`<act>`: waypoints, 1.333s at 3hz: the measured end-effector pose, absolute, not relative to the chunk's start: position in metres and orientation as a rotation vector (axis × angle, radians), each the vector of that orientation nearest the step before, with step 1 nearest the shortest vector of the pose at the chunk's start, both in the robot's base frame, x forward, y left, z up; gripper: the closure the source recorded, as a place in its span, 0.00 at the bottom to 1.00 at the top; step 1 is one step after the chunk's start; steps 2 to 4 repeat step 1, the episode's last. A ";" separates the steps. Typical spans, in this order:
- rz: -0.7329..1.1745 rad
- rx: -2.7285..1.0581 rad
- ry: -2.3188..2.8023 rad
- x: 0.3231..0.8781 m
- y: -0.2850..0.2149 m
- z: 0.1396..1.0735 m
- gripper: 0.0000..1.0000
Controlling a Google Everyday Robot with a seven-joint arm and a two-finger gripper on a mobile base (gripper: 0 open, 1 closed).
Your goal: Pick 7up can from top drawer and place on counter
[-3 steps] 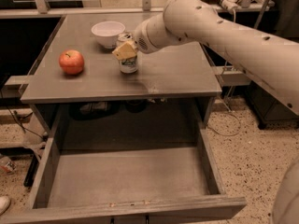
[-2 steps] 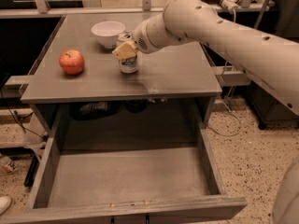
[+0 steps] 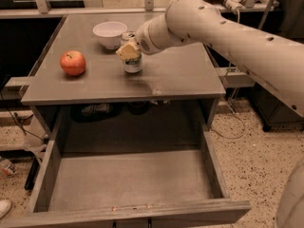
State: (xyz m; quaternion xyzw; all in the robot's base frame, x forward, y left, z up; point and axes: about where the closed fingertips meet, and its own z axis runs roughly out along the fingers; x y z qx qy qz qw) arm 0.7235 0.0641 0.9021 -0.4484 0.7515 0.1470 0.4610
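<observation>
My claw [image 3: 129, 51] is at the 7up can [image 3: 134, 64], pressed up against its upper half and reaching in from the side. I cannot tell from here whether I clamp the can or merely sit against it.

The can stands upright on the counter [image 3: 180, 75], right at my claw and just below it. Its base looks flat on the surface. The top drawer [image 3: 213, 165] hangs open well below my claw. A white bowl [image 3: 110, 33] sits just beyond my claw, and a red apple [image 3: 72, 62] lies well off on the far side of the can from my arm.

Handling, as I judge it:
- **Material:** thin metal wall, light, smooth and somewhat slippery. It would dent under a hard squeeze.
- **Where to hold:** across the mid-body, square on the round sides, with moderate pressure. Avoid the pull-tab top.
- **Risk:** the base is narrow, so a sideways nudge could tip it. Any withdrawal should go straight back.
</observation>
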 end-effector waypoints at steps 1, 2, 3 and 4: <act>0.362 -1.103 1.849 0.724 0.064 0.902 0.00; 0.362 -1.103 1.849 0.724 0.064 0.902 0.00; 0.362 -1.103 1.849 0.724 0.064 0.902 0.00; 0.362 -1.103 1.849 0.724 0.064 0.902 0.00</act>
